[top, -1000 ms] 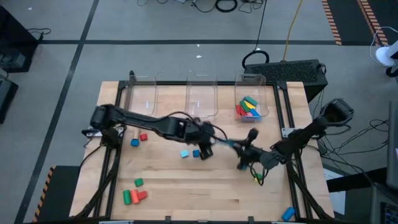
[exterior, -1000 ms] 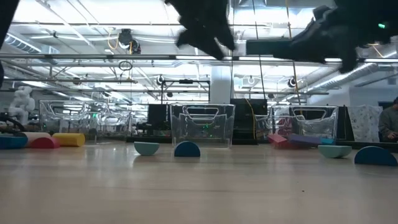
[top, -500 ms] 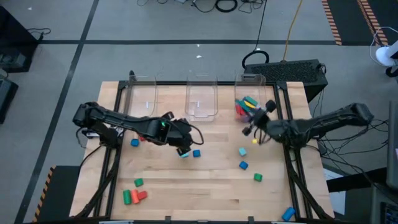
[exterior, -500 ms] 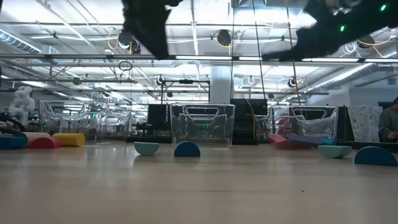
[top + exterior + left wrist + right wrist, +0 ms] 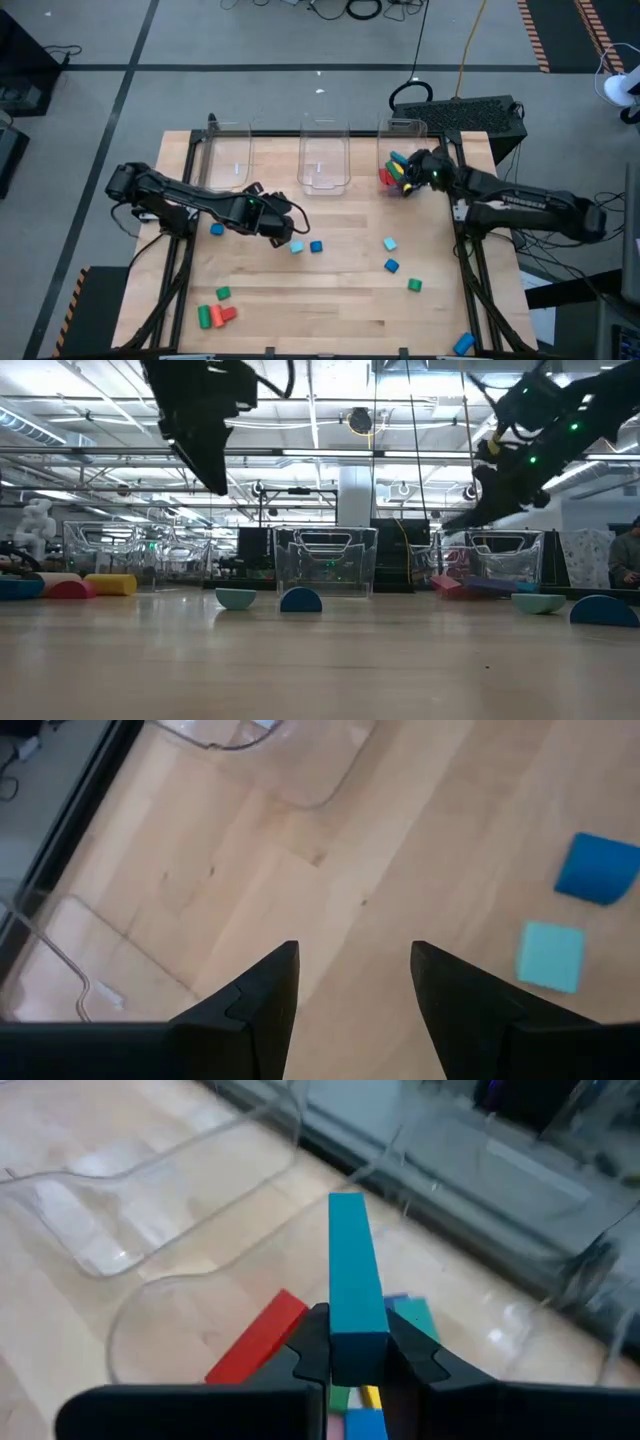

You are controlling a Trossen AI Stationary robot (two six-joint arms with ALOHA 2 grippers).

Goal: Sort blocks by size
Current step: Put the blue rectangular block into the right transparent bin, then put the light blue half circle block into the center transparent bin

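Note:
My right gripper (image 5: 408, 178) hangs over the right clear bin (image 5: 428, 160) at the far edge, shut on a long teal bar (image 5: 350, 1270). That bin holds red, green, yellow and blue blocks (image 5: 397, 172). My left gripper (image 5: 350, 970) stands open above bare wood left of centre, also seen in the high view (image 5: 286, 233). Nothing is between its fingers. Just to its right a light-blue cube (image 5: 297, 247) and a blue block (image 5: 316, 245) lie on the table. More blocks lie scattered: light blue (image 5: 389, 243), blue (image 5: 391, 265), green (image 5: 414, 285). My right gripper pinches one end of the teal bar (image 5: 356, 1342) between its two fingers, one on each long side. The bar sticks out forward past the fingertips, along the fingers, which slant down toward the far edge. It is lifted clear above the right bin.
Clear bins stand at far left (image 5: 228, 160) and far middle (image 5: 324, 165). A blue block (image 5: 216, 229) lies at the left. Green (image 5: 222, 293) and red (image 5: 226, 313) pieces lie near the front left. A blue piece (image 5: 462, 343) sits at the front right corner.
My right gripper has swung from the table's middle toward the far edge, carrying the teal bar over the right bin, and has rolled on the way. My left gripper has drawn back toward the table's left, staying open. The blocks on the table have kept still.

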